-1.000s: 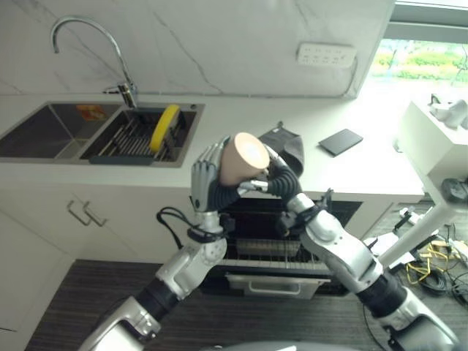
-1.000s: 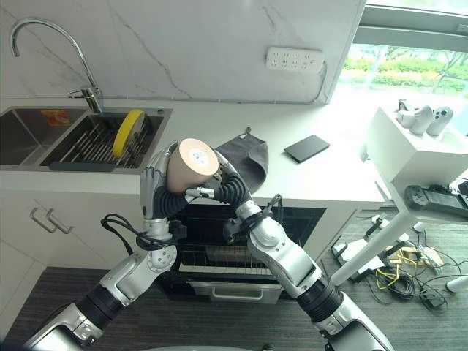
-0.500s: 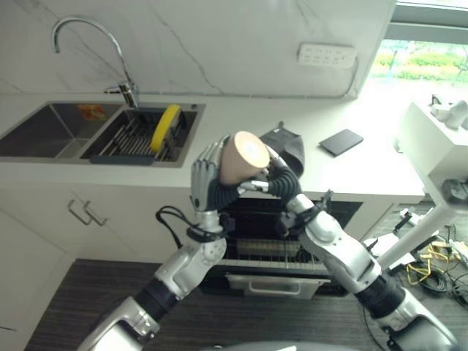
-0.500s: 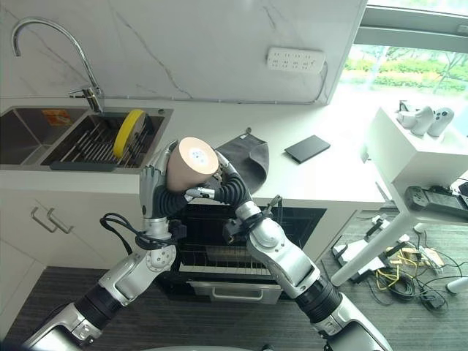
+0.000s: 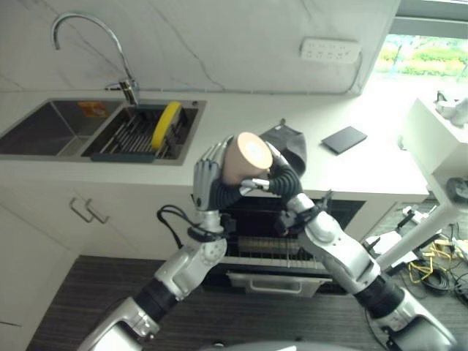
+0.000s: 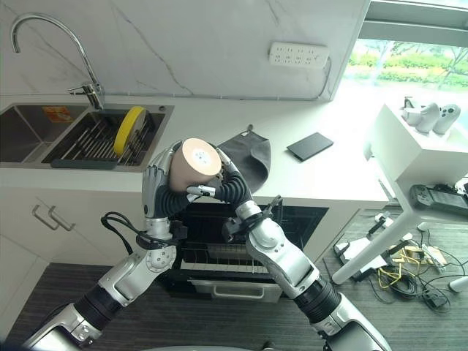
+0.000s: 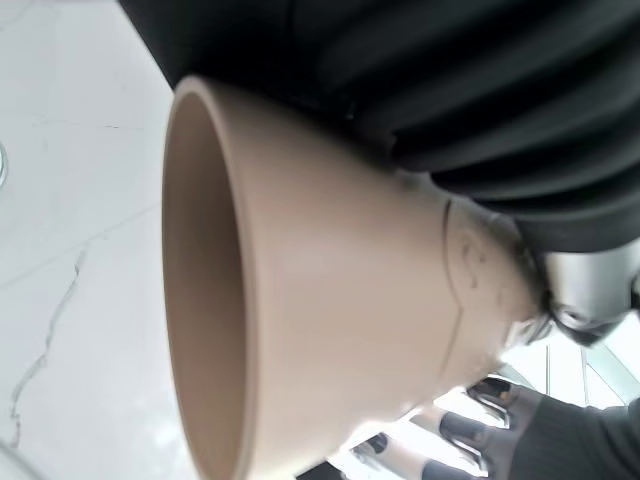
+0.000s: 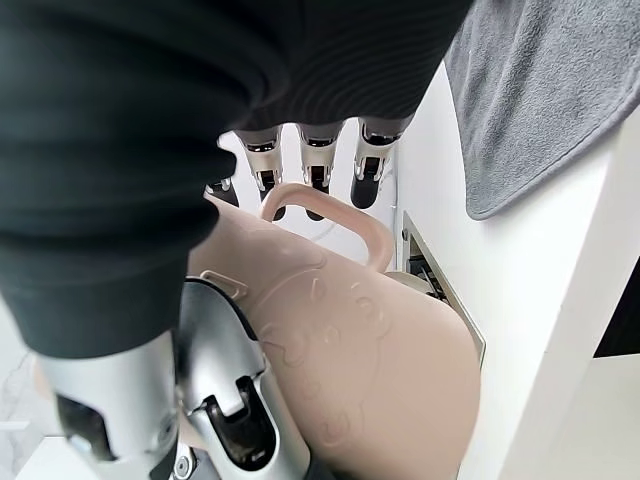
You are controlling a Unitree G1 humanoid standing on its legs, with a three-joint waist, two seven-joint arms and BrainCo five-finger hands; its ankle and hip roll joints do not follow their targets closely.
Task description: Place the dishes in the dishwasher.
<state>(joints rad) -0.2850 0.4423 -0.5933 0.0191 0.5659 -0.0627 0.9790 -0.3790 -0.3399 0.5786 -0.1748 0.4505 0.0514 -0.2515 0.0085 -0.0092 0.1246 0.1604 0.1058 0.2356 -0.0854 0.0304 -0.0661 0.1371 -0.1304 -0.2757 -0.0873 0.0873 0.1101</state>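
In the left eye view the left hand holds a beige mug (image 5: pixel 243 158), the right hand open around it, in the air over the worktop's (image 5: pixel 351 172) front edge, above the open dishwasher (image 5: pixel 274 248), likely mid hand-over. The right eye view shows a yellow plate (image 6: pixel 131 124) upright in the sink rack. In the left wrist view the mug's mouth faces partly toward the camera. In the right wrist view the right hand (image 8: pixel 225 400) rests open against the mug; the left hand (image 8: pixel 310 165) cups its far side, fingers straight.
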